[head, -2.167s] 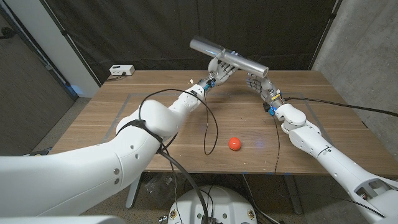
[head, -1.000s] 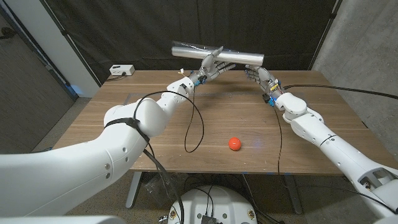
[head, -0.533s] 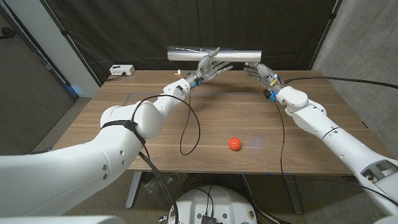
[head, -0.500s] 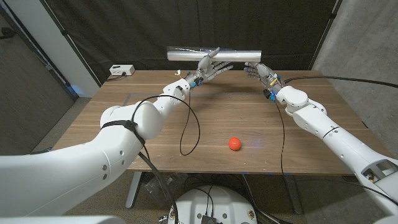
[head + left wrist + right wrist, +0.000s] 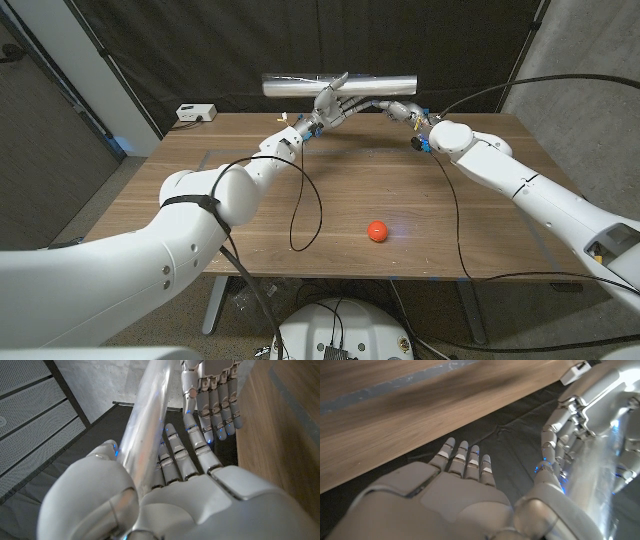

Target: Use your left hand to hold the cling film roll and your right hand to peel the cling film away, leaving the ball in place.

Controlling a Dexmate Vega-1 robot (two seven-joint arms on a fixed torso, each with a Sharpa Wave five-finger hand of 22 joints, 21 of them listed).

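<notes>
Holding the cling film roll (image 5: 338, 84) up over the far edge of the table (image 5: 184, 160), our left hand (image 5: 333, 103) has the roll between thumb and fingers; in the left wrist view the shiny tube (image 5: 145, 430) runs along the thumb side of the hand (image 5: 150, 500), with the fingers (image 5: 192, 447) reaching up beside it. Our right hand (image 5: 402, 110) sits just beside the left, under the roll's right part, fingers extended and held together. In the right wrist view that hand (image 5: 455, 490) shows straight fingers (image 5: 467, 462) holding nothing, and we cannot tell whether any of them touches the film.

Well apart from both hands, the ball (image 5: 377, 231) lies on the near part of the table, bare and orange. We see no film over it, though clear film would be hard to make out from here.

We judge the holding step done and the peeling step just at its start: the right hand has no film in its grasp. Next we need to find a loose edge on the roll, pinch it with the right hand, and draw it away while the left keeps the tube steady.
</notes>
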